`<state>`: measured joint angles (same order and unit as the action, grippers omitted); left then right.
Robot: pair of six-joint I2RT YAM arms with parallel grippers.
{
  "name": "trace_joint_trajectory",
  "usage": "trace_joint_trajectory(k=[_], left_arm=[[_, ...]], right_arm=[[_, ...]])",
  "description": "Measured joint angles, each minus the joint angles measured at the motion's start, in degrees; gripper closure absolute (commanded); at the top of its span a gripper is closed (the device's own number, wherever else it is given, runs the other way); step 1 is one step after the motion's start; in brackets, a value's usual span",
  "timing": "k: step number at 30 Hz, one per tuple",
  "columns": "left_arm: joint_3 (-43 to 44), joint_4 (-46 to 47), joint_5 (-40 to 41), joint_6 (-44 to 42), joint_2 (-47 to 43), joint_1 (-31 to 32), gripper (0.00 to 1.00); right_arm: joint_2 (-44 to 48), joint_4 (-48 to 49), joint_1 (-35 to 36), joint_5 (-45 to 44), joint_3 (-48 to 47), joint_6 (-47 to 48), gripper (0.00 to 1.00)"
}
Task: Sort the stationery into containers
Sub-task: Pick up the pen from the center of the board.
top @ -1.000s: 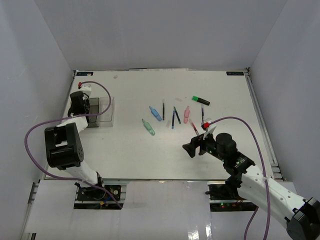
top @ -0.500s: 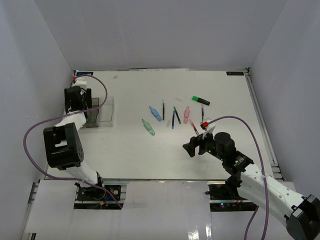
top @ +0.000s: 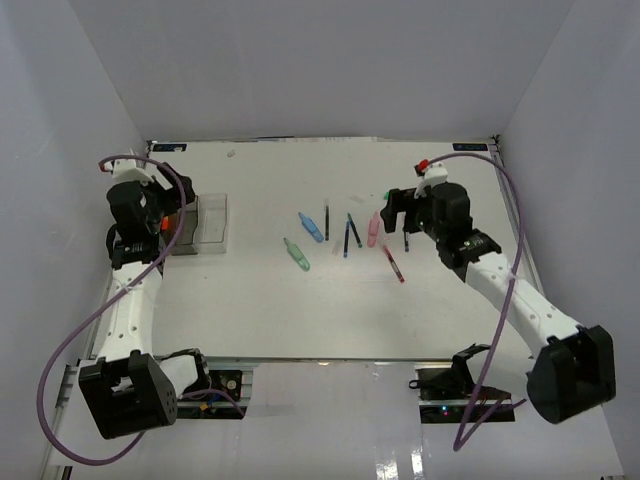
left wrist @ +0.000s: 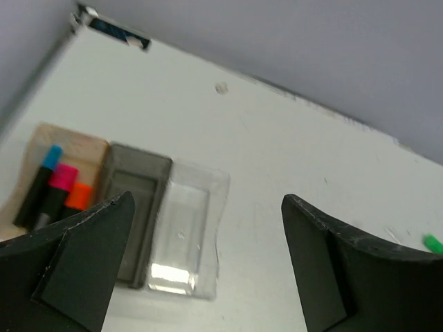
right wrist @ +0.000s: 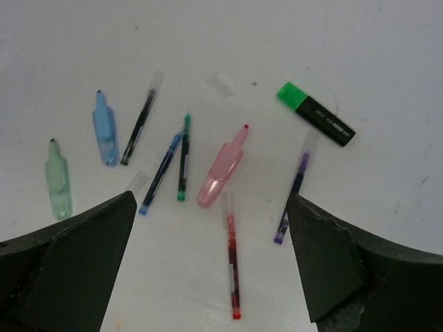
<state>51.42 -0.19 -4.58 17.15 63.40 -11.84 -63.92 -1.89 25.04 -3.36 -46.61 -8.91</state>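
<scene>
Containers (top: 212,222) at left edge of table (top: 280,310); stationery (top: 373,231) well apart.

White table (top: 300,310), boxes at left, loose stationery scattered mid-right.
Containers (top: 205,228) sit near left edge. Well apart from them: green tapered piece (right wrist: 58,181), blue tapered piece (right wrist: 104,131), pink tapered piece (right wrist: 221,173), black pen (right wrist: 140,124), blue pen (right wrist: 160,173) just beside green pen (right wrist: 183,158), red pen (right wrist: 233,266), purple pen (right wrist: 294,190), green-capped highlighter (right wrist: 317,115).
</scene>
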Motion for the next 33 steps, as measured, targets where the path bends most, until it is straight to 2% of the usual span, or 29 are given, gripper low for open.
trace_joint_trajectory(k=[5,9,17,25,33], left_arm=[[-5.9,-3.76,-9.38,4.72,-1.03,0.07,0.02],[-6.93,-6.12,-14.73,7.32,0.48,0.13,0.02],[-6.93,-6.75,-17.84,9.4,0.5,0.17,0.02],[-6.93,-7.19,-18.53,9.92,0.46,0.17,0.02],[-6.93,-7.5,-18.62,10.36,0.46,0.17,0.02]], right_arm=[[-14.69,-0.13,-9.55,4.48,-11.13,3.74,0.06],[-26.75,-1.07,-14.93,9.44,-18.97,8.09,0.07],[-47.6,-5.4,-17.57,16.92,-34.64,18.32,0.09],[-57.75,-9.7,-17.42,20.2,-43.93,24.48,0.06],[-60.81,-12.7,-17.42,20.09,-44.46,28.02,0.0]])
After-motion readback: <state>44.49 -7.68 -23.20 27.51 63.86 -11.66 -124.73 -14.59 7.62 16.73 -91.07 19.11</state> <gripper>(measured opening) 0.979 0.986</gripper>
